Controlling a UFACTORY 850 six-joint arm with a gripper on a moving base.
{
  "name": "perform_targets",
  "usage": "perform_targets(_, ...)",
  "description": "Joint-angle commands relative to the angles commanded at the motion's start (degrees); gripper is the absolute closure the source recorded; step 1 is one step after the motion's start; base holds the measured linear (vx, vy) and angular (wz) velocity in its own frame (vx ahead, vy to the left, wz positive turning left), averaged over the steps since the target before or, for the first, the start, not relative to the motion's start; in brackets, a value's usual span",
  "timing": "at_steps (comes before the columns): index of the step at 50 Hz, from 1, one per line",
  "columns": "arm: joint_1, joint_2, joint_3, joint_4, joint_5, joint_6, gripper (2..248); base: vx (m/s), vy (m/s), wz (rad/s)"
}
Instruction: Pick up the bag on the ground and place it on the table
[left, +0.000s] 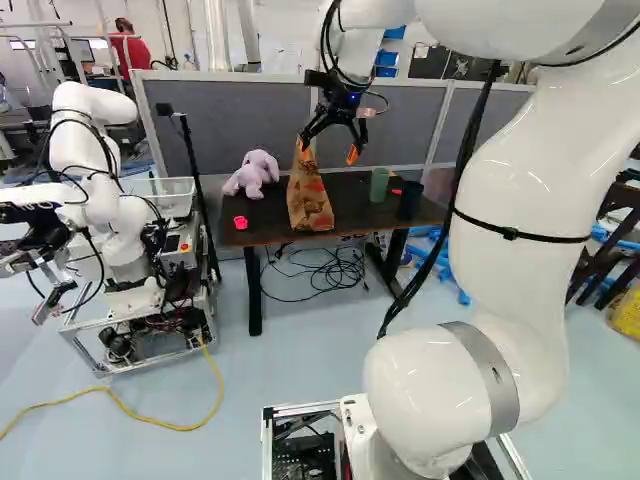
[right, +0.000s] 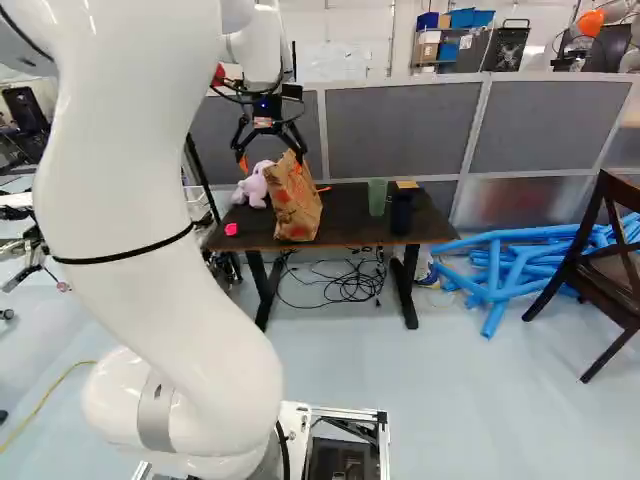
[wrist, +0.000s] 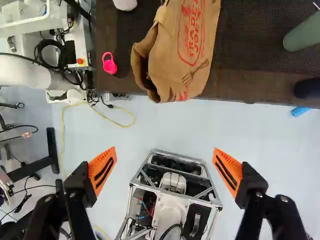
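My gripper (left: 329, 150) hangs above the dark table, near the top of the brown paper bag (left: 309, 200) with red print. In the right base view the bag (right: 294, 205) rises from the tabletop (right: 345, 222), leaning slightly, close to one finger. The wrist view shows the gripper (wrist: 165, 159) wide open, with only floor and a base frame seen between its orange pads. Ahead of the fingers in that view is the bag (wrist: 187, 47), its folded, open mouth turned toward the pink item. No finger grips it.
A lilac plush toy (left: 254, 174) and a pink item (wrist: 109, 63) are beside the bag. A green cup (right: 377, 197) and a dark cup (right: 401, 212) stand across from them. Another robot (left: 100, 180) is at the left; blue tubes (right: 495, 270) and a chair (right: 600, 260) are at the right.
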Motion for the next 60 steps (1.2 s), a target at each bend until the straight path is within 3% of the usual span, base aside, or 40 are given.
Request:
perform_targets(36,0.0,0.1,0.2,0.0,0.3,0.0,3,-0.025,0.000,0.003)
perform_targets(60,-0.1,0.9,2.5,-0.3,3.7,0.4,3,0.000,0.000,0.000)
